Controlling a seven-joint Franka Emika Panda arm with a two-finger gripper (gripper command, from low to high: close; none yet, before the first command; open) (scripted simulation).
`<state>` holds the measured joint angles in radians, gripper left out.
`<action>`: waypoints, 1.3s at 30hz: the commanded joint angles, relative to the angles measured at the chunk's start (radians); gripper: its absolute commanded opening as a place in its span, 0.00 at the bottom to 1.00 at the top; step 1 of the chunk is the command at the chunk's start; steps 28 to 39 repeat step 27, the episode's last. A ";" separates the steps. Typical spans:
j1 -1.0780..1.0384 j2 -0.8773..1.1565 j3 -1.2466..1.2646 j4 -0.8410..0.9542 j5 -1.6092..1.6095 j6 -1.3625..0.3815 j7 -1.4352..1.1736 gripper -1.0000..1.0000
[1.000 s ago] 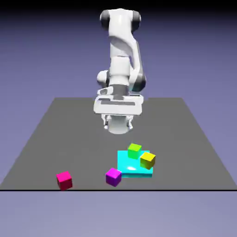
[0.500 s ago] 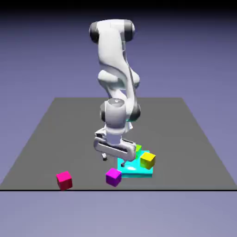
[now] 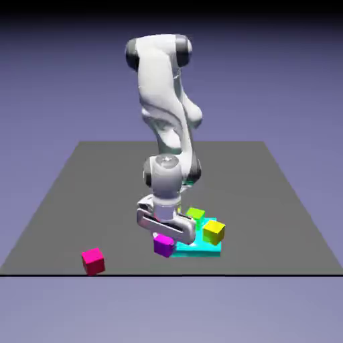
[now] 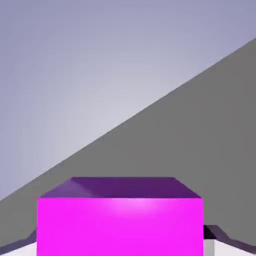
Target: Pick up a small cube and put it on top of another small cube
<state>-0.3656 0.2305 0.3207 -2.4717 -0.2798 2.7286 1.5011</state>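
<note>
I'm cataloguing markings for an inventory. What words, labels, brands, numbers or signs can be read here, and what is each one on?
None: no readable text shows on the arm, the purple cube, the red cube, the yellow cube or the cyan block.

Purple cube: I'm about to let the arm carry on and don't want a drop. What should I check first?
1. Purple cube between the gripper's fingertips: ok
2. Cube raised from where it lay a second ago: ok
3. Cube already on top of another small cube: not ok
4. Which cube is the target: cannot tell
5. Red cube's top free: ok
6. Gap between hand and green cube: cannot tell
</note>
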 commanded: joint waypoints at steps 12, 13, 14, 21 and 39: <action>0.284 -0.435 -0.069 -0.251 0.292 -0.155 -0.418 0.00; 0.308 -0.471 -0.075 -0.272 0.317 -0.168 -0.453 0.00; 0.332 -0.507 -0.080 -0.293 0.341 -0.180 -0.488 0.00; 0.368 -0.432 -0.090 -0.348 0.340 -0.047 -0.520 0.00; 0.365 -0.380 -0.089 -0.353 0.323 0.009 -0.507 1.00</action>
